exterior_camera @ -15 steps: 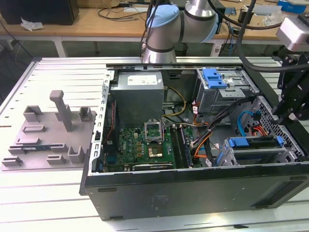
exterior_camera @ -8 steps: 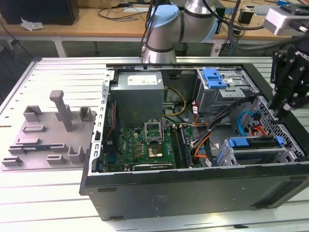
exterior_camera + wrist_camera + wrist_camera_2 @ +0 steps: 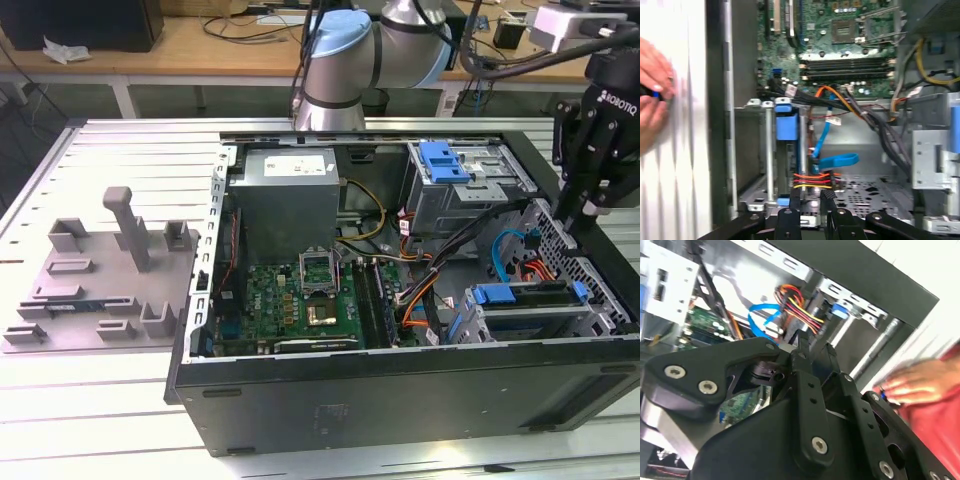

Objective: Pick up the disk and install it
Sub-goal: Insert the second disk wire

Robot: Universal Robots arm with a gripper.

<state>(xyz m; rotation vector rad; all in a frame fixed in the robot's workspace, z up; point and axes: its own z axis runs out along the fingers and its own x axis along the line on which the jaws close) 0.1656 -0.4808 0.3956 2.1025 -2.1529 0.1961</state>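
disk [image 3: 525,312]: lies in the lower bay of the case [image 3: 400,395], blue bracket around it, at the exterior view's right | gripper [image 3: 572,222]: above the case's right rim, near the disk, fingers close together, holding nothing | hand [image 3: 652,95]: outside the case wall in both wrist views | grey fixture [image 3: 100,285]: left of case

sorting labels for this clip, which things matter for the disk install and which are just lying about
Job in hand: gripper, disk apparently seated in its bay, computer case.
Lying about: grey fixture, a person's hand.
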